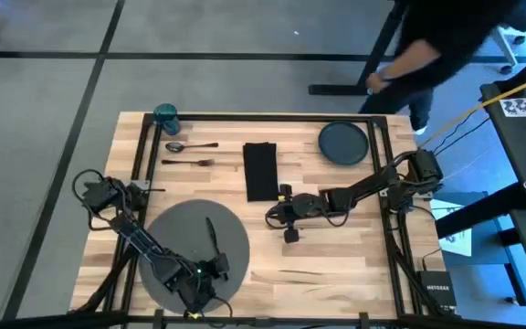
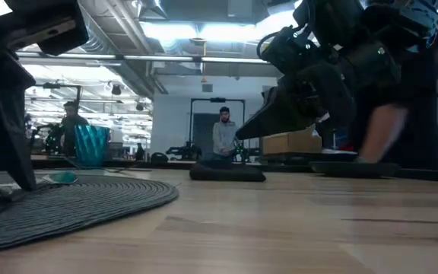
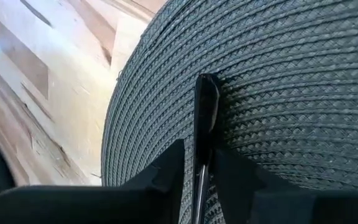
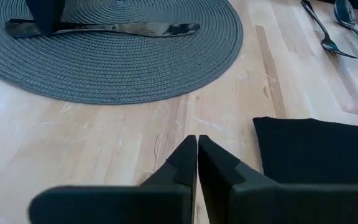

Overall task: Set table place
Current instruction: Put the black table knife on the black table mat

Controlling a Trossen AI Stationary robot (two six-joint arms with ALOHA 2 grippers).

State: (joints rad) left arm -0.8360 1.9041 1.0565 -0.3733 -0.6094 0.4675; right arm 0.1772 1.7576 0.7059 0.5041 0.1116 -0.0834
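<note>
Where woven round mat [image 3: 303, 93] ridged, slim glossy knife [image 3: 205, 112].

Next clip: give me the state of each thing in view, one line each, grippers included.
Mat: flat on the table, a knife on it.
Knife: lying on the mat, between the left gripper's open fingers.
Right gripper: shut, empty, beside the napkin.
Napkin: folded, flat.
Plate: empty, at the far right corner.
Cup: upright, far left corner.
Spoon and fork: lying side by side.
</note>
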